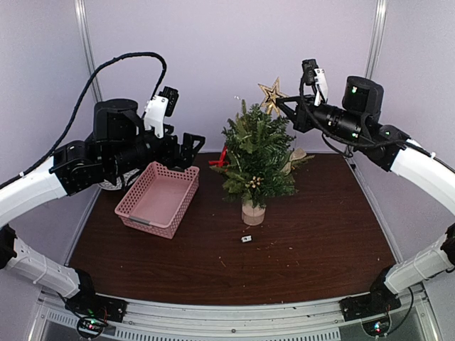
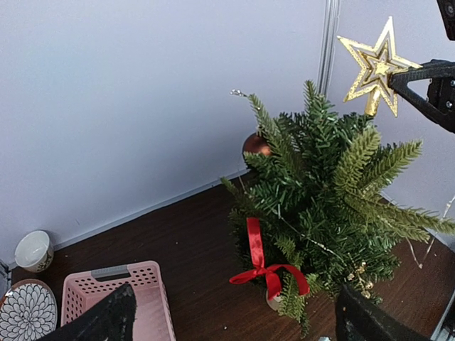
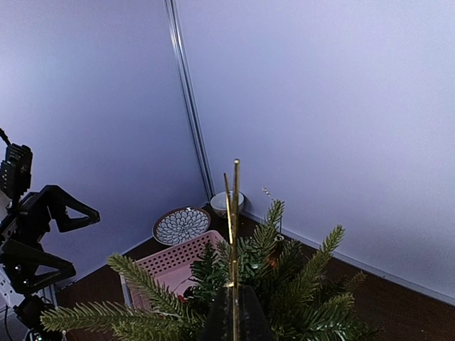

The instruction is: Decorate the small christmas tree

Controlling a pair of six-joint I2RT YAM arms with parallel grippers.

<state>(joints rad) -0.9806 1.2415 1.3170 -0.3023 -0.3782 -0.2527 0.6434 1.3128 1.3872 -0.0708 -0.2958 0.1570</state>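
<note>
I count:
- One small christmas tree (image 1: 254,160)
- One gold star (image 1: 271,94)
- One red ribbon bow (image 2: 266,268)
- One brown bauble (image 2: 254,144)
- One pink basket (image 1: 186,197)
- One patterned plate (image 2: 25,312)
- One small bowl (image 2: 33,250)
- One tiny white scrap (image 1: 246,239) on the table (image 1: 320,234)
- Two grippers: left gripper (image 1: 190,150), right gripper (image 1: 282,104)

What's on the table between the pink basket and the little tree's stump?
Nothing: the top view shows bare dark table between the pink basket and the stump of the small christmas tree. A tiny pale scrap lies nearer, in front.

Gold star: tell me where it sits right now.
In the top view the gold star is right of centre, near the top of the small christmas tree, pinched in the right fingers.
</note>
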